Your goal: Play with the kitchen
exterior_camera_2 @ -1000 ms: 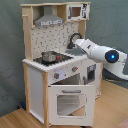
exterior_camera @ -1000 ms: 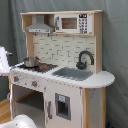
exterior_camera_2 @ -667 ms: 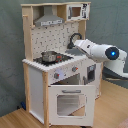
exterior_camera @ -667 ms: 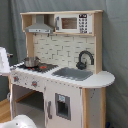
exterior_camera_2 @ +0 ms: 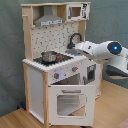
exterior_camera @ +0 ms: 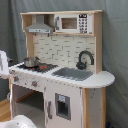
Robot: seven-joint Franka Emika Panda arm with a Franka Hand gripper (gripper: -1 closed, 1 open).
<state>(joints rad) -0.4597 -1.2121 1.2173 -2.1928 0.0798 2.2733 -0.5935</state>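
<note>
Kitchen (exterior_camera: 62, 70) fills both exterior views, standing upright on a wood floor (exterior_camera_2: 20, 117) against a grey curtain (exterior_camera: 115, 45). In the second exterior view my arm (exterior_camera_2: 105, 52) comes in from the second exterior view's right and sits level with the counter, its front end out in front of the kitchen, away from the sink (exterior_camera_2: 75, 50) and faucet (exterior_camera_2: 75, 38). The fingers are apart, and the first exterior view shows none of the gripper end near the sink.

Risks as I judge them:
- The arm is in front of the counter, away from the faucet. A reach too far in could clip the faucet or shove the whole unit, which looks light and tall, so it may slide or tip.
- The oven door (exterior_camera_2: 67, 102) appears to hang open, tilted outward. A low arm move could catch its top edge and strain the hinge.
- The pot (exterior_camera_2: 49, 56) sits loose on the stovetop (exterior_camera: 37, 66). A bump to the counter could knock it off.
- With the arm still out in front of the kitchen, I'd hold off any grasp on a knob (exterior_camera_2: 74, 69).

Containers:
- Pot: metal, on the stovetop; I can't see any contents.
- Sink (exterior_camera: 74, 73): grey basin, looks bare.
- Microwave (exterior_camera: 72, 23): door shut, inside not readable.
- Oven: cavity exposed, with the door open.
</note>
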